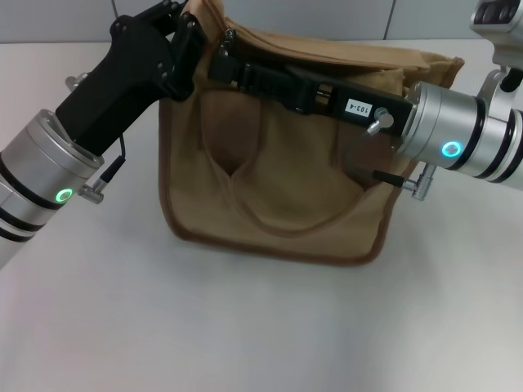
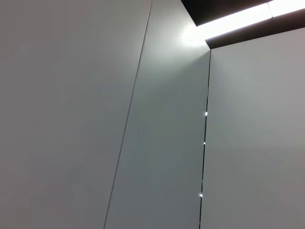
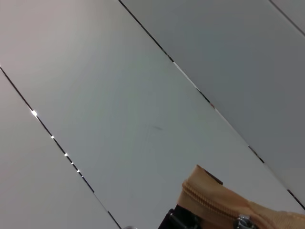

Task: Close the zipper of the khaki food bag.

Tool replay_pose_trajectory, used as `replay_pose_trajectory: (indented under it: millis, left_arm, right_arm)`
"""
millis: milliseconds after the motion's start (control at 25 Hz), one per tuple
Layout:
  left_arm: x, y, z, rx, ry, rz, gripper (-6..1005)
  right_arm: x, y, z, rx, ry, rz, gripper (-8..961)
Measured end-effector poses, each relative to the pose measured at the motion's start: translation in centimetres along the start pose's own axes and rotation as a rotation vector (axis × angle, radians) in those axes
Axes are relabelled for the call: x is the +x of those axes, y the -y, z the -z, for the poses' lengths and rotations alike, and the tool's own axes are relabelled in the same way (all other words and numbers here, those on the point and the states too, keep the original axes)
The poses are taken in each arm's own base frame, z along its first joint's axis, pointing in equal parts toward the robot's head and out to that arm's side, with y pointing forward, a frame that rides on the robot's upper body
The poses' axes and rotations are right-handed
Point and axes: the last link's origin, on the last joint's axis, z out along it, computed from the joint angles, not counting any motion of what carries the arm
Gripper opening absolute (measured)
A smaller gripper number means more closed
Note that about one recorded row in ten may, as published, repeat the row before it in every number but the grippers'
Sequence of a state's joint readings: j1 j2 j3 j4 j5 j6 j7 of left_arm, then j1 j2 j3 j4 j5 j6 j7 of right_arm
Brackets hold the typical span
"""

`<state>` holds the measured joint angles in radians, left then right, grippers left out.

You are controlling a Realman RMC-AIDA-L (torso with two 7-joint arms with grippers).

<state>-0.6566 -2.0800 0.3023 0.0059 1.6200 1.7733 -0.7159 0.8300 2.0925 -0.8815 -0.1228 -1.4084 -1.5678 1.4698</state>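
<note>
The khaki food bag [image 1: 278,180] stands on the white table, tan with brown trim and a loop handle [image 1: 274,222] hanging down its front. My left gripper [image 1: 189,28] is at the bag's top left corner, shut on the raised fabric edge there. My right arm reaches across the bag's top from the right. Its gripper [image 1: 222,64] is at the left end of the top, part open at the zipper. In the right wrist view a raised stretch of the zipper [image 3: 214,200] shows close up, with a silver metal piece [image 3: 243,220]. My right arm hides most of the bag's top.
The white table [image 1: 245,327] spreads in front of the bag and to its left. A grey panelled wall stands behind the bag [image 2: 143,119]. The left wrist view shows only that wall and a ceiling light.
</note>
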Motion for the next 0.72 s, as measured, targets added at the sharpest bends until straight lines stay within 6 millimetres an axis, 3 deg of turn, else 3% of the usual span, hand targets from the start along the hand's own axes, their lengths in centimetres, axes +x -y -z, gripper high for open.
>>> replay_pose_trajectory:
  millis: [320,720]
  left_arm:
    - [-0.14,-0.16,-0.01,-0.002,0.002,0.005,41]
    - [-0.21,-0.20,0.14,0.001,0.004,0.007,44]
  right_arm:
    - [-0.07,-0.87,0.00,-0.061,0.004,0.019,594]
    - [-0.04,-0.17,0.18,-0.008,0.033,0.012,589]
